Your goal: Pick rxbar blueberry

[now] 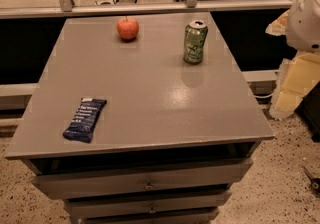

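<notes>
The rxbar blueberry (85, 119) is a flat dark navy-blue wrapped bar with small white lettering. It lies flat near the front left corner of the grey table top (150, 83), its long side running roughly front to back. My gripper is in view. It shows with a white rounded part of my arm (306, 15) at the right edge, beyond the table's right side and far from the bar.
A red apple (128, 28) sits at the back of the table, left of centre. A green soda can (195, 42) stands upright at the back right. Drawers (147, 184) are below the table's front edge. A railing (150, 7) runs behind the table.
</notes>
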Controlling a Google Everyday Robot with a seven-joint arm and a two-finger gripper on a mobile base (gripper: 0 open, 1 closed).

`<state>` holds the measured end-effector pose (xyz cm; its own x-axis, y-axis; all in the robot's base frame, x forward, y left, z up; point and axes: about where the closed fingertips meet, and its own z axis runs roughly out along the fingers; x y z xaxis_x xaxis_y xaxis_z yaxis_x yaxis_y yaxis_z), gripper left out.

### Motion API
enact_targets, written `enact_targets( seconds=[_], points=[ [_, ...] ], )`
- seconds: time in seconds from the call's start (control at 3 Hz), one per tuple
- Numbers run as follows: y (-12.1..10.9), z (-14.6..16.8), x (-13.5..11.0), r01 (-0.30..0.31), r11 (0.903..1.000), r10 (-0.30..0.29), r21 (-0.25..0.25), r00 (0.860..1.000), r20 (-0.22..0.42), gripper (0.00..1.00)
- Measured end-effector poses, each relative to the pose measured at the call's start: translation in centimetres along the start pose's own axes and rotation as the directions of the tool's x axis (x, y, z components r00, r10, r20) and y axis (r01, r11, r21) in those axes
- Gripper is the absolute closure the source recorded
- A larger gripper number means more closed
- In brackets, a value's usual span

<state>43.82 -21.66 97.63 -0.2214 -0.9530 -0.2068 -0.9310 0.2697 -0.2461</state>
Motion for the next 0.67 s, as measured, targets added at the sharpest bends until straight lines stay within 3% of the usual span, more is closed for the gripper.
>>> enact_targets(
  seconds=[0.33, 0.67],
  points=[
    [0.0, 0.0, 0.0, 0.000, 1.0000, 0.000, 0.000, 1.000, 0.000, 0.00],
    [-0.2, 1.2, -1.8, 0.025, 0.9996, -0.025, -0.012, 0.998, 0.064, 0.00]
  ],
)
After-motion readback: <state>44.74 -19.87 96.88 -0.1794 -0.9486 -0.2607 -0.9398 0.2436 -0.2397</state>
